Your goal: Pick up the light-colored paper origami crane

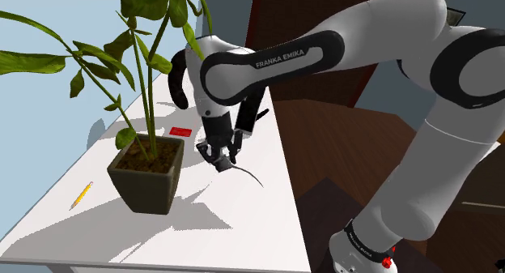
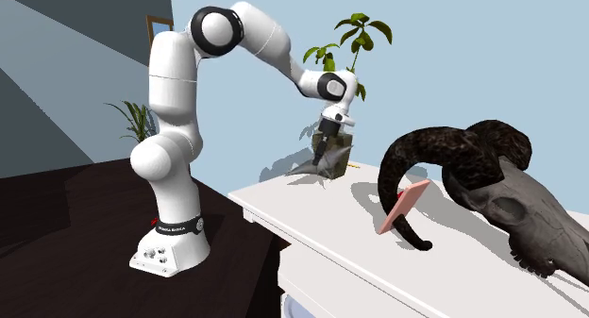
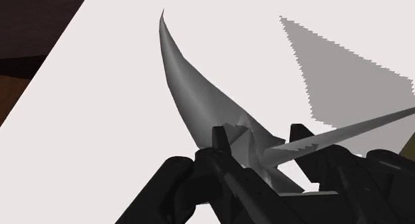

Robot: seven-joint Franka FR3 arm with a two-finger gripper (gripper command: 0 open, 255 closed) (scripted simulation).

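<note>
The pale grey origami crane has a long curved pointed wing stretching away from the hand and a thin wing crossing the right finger. Its folded body sits between my two black fingers, which clasp it. In the shoulder view the gripper points down at the white table, just right of the plant pot, with the crane at its tips, low over the tabletop. I cannot tell whether the crane touches the surface. The second exterior view shows the gripper beside the pot.
A potted plant with tall green leaves stands close to the gripper, on the shoulder view's left. A yellow pencil and a flat red item lie on the table. A horned skull and a pink card occupy the far end.
</note>
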